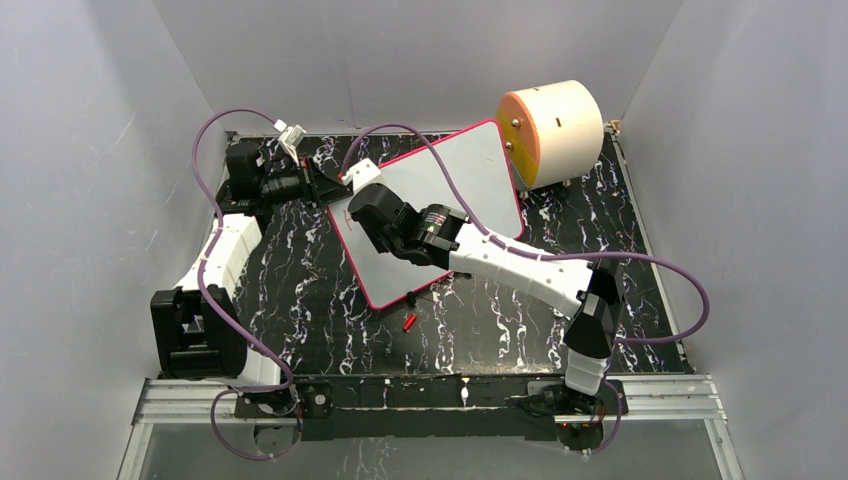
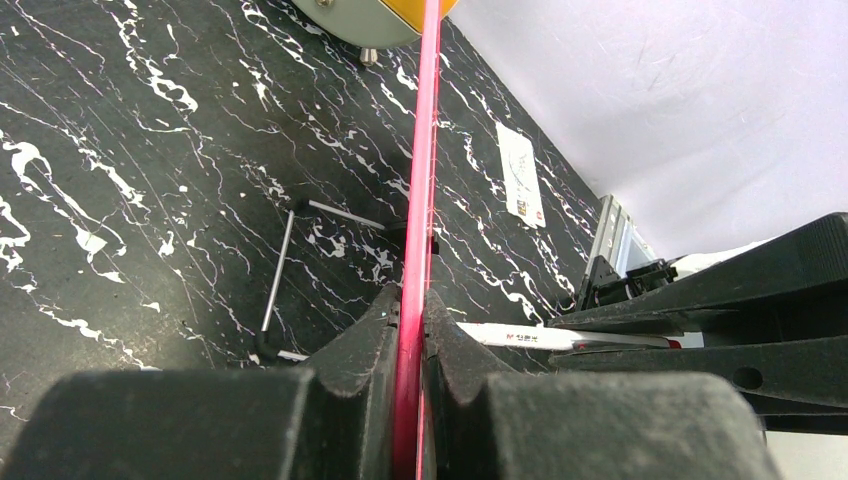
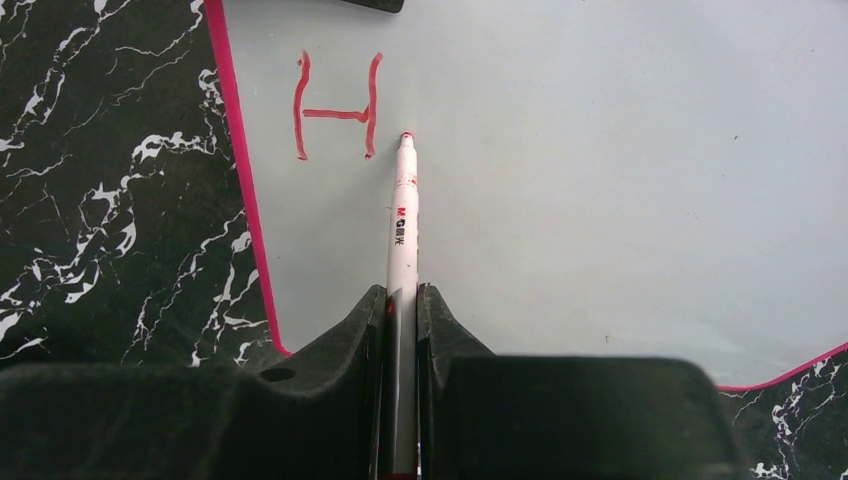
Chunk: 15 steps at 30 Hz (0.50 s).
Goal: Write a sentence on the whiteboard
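Note:
The whiteboard (image 1: pixel 470 190), white with a pink-red rim, is held up slanted above the black marbled table. My left gripper (image 1: pixel 345 186) is shut on its rim at the far left corner; in the left wrist view the rim (image 2: pixel 425 150) runs edge-on between the jaws of that gripper (image 2: pixel 410 310). My right gripper (image 3: pixel 401 295) is shut on a white marker (image 3: pixel 402 220) with a red tip. The tip rests on the board just right of a red capital H (image 3: pixel 337 112), the only lettering that shows. From above, the right gripper (image 1: pixel 368 222) hovers over the board's left part.
A cream cylinder with an orange face (image 1: pixel 552 130) stands at the back right, by the board's right edge. A small red cap (image 1: pixel 409 321) lies on the table below the board. A thin metal rod (image 2: pixel 275 280) lies under the board. Grey walls enclose the table.

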### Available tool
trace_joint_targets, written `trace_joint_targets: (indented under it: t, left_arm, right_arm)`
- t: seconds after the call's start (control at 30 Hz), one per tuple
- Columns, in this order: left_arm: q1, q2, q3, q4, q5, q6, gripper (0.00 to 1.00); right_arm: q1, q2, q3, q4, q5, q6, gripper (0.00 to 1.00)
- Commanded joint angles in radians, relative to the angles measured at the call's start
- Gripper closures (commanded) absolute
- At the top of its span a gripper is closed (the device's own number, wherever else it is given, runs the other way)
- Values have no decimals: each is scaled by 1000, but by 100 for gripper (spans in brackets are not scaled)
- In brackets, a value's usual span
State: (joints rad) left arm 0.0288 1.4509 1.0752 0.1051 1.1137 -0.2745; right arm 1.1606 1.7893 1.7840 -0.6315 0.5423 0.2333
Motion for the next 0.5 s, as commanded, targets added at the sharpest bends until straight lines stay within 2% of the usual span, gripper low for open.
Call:
trace_joint_targets:
  t: [0.0,0.47]
  left_arm:
    - [-15,-24,1,-73,-25,14,100]
    - [-14,-26,0,-72,-24,15,100]
  right_arm:
    - [-7,17,49,0,29,9,100]
    - [-13,16,51,-15,77,17,100]
